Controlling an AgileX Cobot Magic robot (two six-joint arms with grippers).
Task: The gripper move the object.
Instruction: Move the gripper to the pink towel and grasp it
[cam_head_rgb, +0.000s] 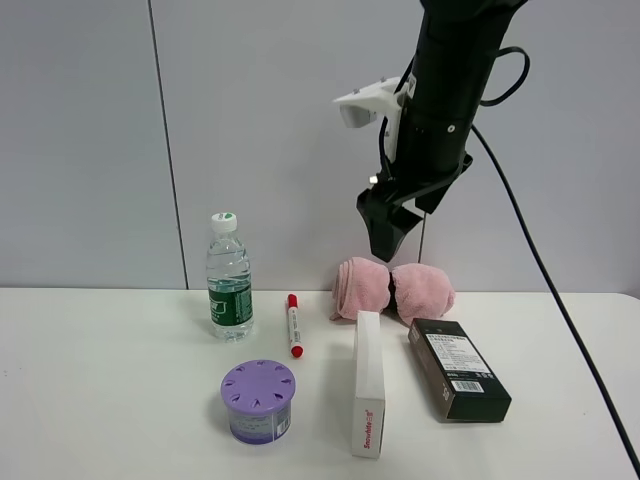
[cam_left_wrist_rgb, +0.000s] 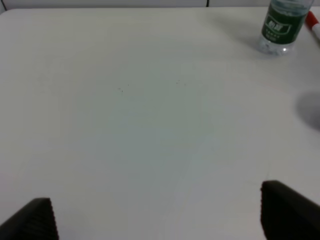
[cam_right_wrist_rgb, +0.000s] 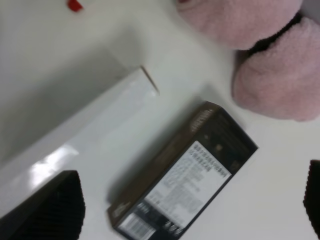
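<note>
Right gripper (cam_head_rgb: 385, 242) hangs above the pink towel (cam_head_rgb: 393, 290), spread wide, empty. Towel lies at rear of counter (cam_head_rgb: 100, 400), just behind white box (cam_head_rgb: 368, 385) and black box (cam_head_rgb: 458, 370). Left gripper (cam_left_wrist_rgb: 160, 215) apparently open too; tips barely in frame.

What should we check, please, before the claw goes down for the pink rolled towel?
1. Right claw hangs above the pink towel, not touching it: ok.
2. Right claw open: its fingers stand wide apart in the right wrist view: ok.
3. Claw lined up over the towel's black band: cannot tell, since depth is unclear from the exterior high view.
4. Room around the towel: the white box and black box lie close in front of it; whether they touch it: cannot tell.
5. Left claw open over bare table, away from the towel: ok.
</note>
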